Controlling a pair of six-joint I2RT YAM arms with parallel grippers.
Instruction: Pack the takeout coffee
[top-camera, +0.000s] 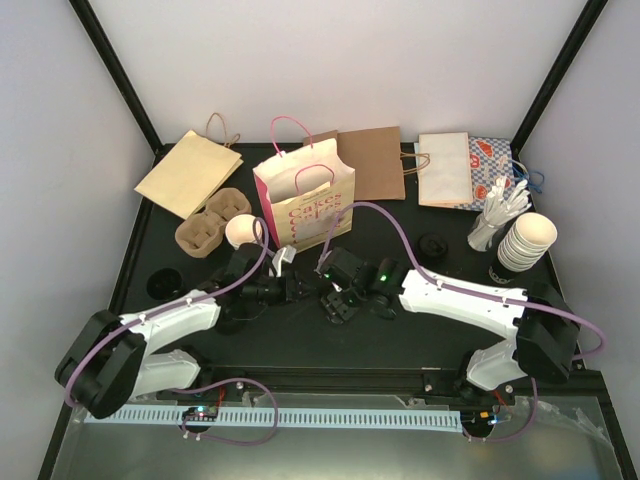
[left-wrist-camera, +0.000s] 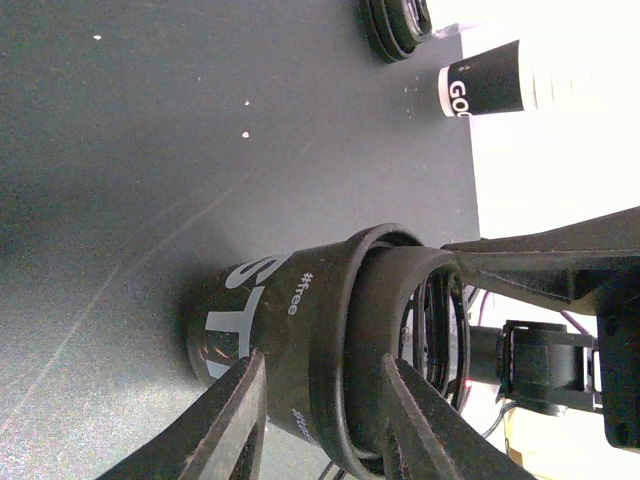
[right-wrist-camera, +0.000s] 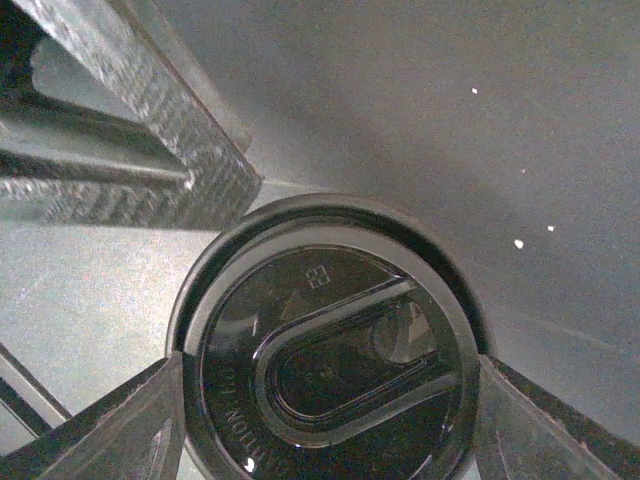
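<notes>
The takeout coffee cup (left-wrist-camera: 290, 330) stands on the black table. Its side looks dark in the left wrist view, with white letters low down. A black lid (right-wrist-camera: 330, 370) sits on its rim and also shows in the left wrist view (left-wrist-camera: 405, 320). My right gripper (right-wrist-camera: 330, 372) is above the cup, its fingers at the lid's two edges. My left gripper (left-wrist-camera: 322, 365) is rolled on its side, jaws apart, its fingers against the cup's side. In the top view both grippers, left (top-camera: 297, 290) and right (top-camera: 335, 305), meet at mid table and hide the cup.
An open white bag with pink handles (top-camera: 305, 205) stands just behind the grippers. Beside it are a cardboard cup carrier (top-camera: 205, 228) and an open cream cup (top-camera: 240, 230). Flat paper bags (top-camera: 370, 160) lie at the back. The cup stack (top-camera: 525, 240), lids (top-camera: 433, 245) and stirrers (top-camera: 495, 215) stand right.
</notes>
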